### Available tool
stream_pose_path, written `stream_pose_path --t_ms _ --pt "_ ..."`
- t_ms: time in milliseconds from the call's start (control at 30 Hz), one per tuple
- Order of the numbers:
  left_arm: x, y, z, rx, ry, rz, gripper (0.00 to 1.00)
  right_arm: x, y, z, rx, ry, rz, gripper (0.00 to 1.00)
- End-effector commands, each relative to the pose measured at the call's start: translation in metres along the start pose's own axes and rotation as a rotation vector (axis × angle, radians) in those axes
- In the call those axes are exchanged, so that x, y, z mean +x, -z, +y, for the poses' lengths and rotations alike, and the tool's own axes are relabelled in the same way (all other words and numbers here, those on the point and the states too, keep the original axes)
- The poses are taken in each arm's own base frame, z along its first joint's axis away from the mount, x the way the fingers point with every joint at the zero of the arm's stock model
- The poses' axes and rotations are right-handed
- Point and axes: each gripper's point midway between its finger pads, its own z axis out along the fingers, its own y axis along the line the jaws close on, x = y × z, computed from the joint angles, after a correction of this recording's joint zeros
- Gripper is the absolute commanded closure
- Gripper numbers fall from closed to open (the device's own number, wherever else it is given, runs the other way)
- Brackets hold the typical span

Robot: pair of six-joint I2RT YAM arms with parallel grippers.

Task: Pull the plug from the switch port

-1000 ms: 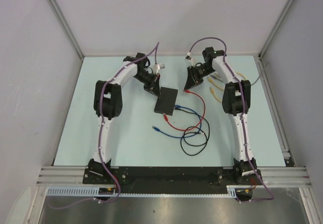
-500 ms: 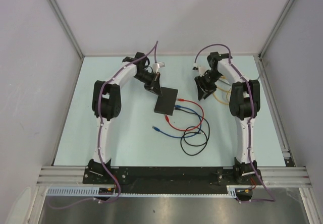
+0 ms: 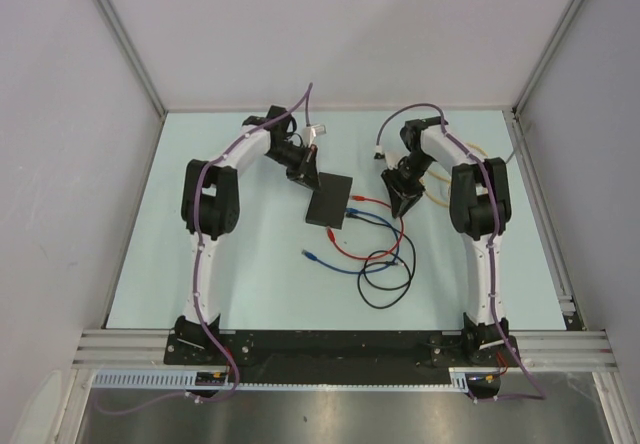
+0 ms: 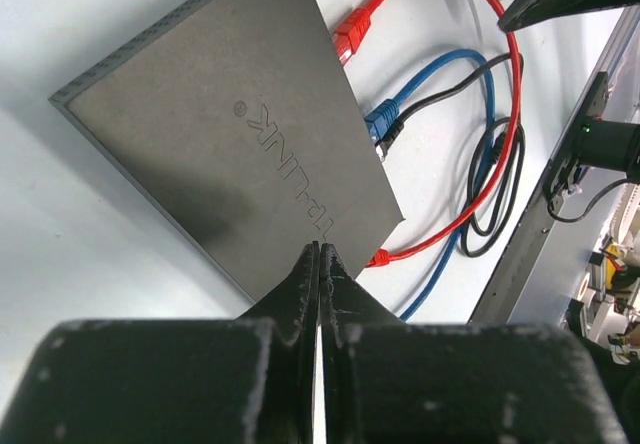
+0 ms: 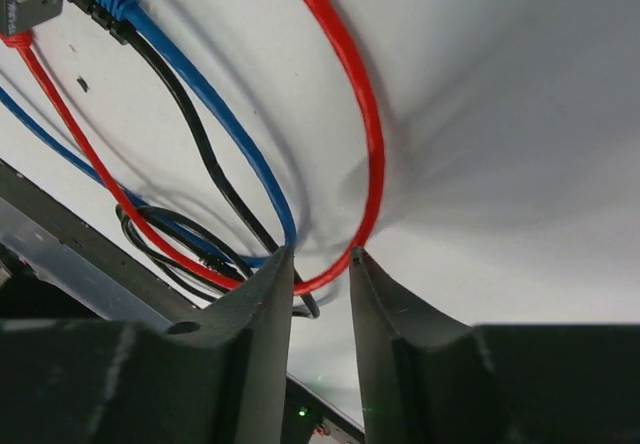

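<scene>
The flat black switch (image 3: 330, 199) lies mid-table; in the left wrist view (image 4: 230, 134) it fills the upper left of the frame. A blue plug (image 4: 382, 122) and a black plug sit at its port edge. A red plug (image 4: 350, 32) lies at that same edge; I cannot tell whether it is seated. My left gripper (image 3: 305, 176) is shut and empty, with its tips (image 4: 320, 249) over the switch's top near one edge. My right gripper (image 3: 404, 207) is open, low over the red cable loop (image 5: 365, 134), which crosses the gap between its tips (image 5: 320, 256).
Red, blue and black cables (image 3: 385, 264) coil on the table in front of the switch, with a loose blue plug (image 3: 310, 256) to the left. Yellow cables (image 3: 437, 194) lie at the back right behind the right arm. Walls enclose three sides.
My right gripper has swung right, then come down toward the red cable loop. The red cable's end has shifted from near that gripper to beside the switch. The left arm has stayed put.
</scene>
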Motion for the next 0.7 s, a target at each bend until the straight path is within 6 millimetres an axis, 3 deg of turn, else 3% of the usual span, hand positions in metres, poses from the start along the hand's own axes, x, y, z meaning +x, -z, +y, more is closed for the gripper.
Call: stream_pose_path --t_ms 0,233,400,567,667 --pt "-0.013 0.020 -0.031 0.023 -0.067 -0.059 1.00 0.003 -0.007 0.007 -0.002 0.018 0.044 0.69" --pt "-0.008 0.018 -0.030 0.021 -0.053 -0.057 1.00 0.010 -0.003 0.001 0.045 0.013 0.059 0.66" --pt "-0.007 0.017 -0.029 0.023 -0.049 -0.054 0.99 0.001 0.015 0.004 0.084 0.058 -0.003 0.65" --pt "-0.007 0.014 -0.026 0.023 -0.039 -0.052 0.99 -0.013 0.034 0.013 0.164 0.125 -0.073 0.56" --pt "-0.009 0.013 -0.025 0.026 -0.038 -0.055 0.99 -0.006 0.025 0.005 0.197 0.107 -0.037 0.56"
